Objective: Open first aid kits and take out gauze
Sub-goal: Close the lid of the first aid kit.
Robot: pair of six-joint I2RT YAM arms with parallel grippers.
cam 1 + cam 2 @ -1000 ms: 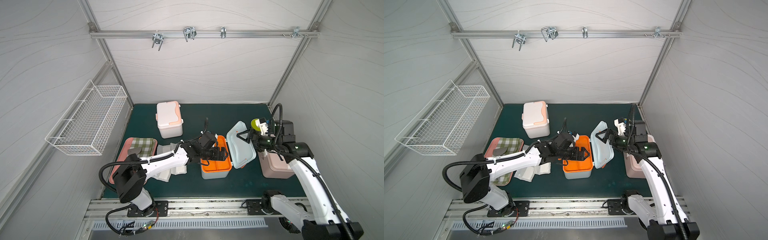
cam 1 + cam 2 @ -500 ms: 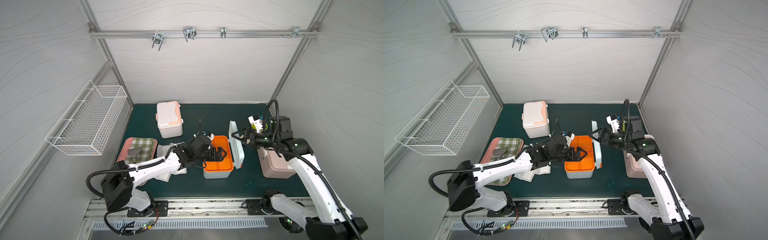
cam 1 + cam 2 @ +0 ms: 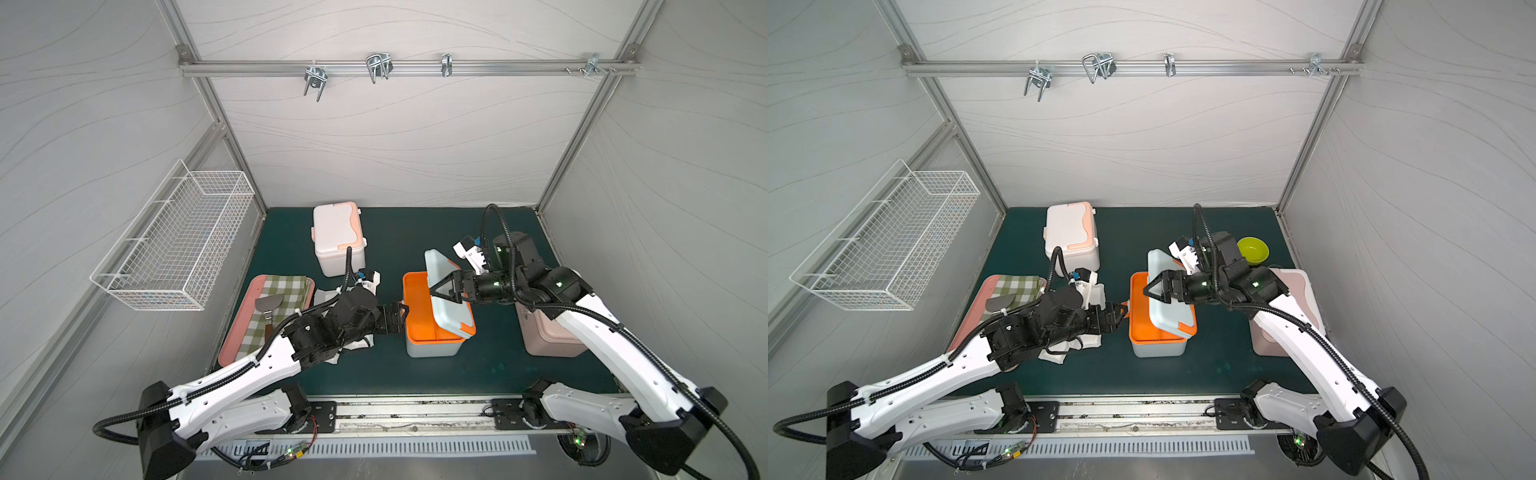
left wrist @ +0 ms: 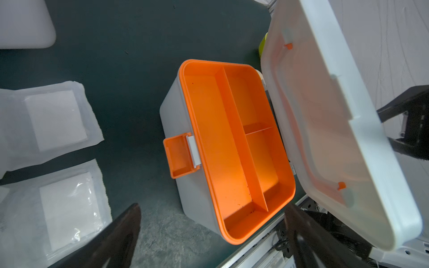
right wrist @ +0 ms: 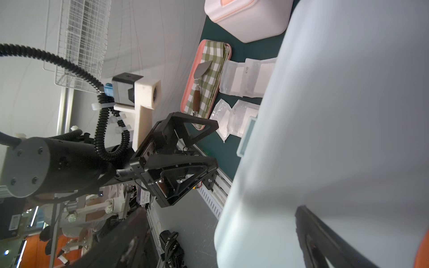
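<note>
In both top views the left pincer [image 3: 397, 318] hangs released, jaws wide, its tips just beside the orange clasp [image 3: 404, 309] of the pale blue kit [image 3: 432, 351]. The right pincer [image 3: 1156, 289] is also spread wide and grasps nothing. It lies against the outer face of the lid [image 3: 1173, 318], which leans half raised over the orange insert [image 3: 415, 307]. Behind the left pincer, mostly under its arm, some gauze [image 3: 326, 297] shows. The white kit [image 3: 338, 237], beyond that pincer, and the pink kit [image 3: 1298, 282], behind the right one, have their lids down. In the left wrist view the insert is bare in all compartments, just ahead of the fingers [image 4: 120, 236], and two gauze pouches [image 4: 55, 118] lie to one side of them. In the right wrist view four pouches [image 5: 239, 79] lie beyond the left pincer's tips, and the blurred lid fills most of the picture. I judge this kit not yet finished. Whether the other two have been emptied cannot be seen, and the arm may cover more pouches.
</note>
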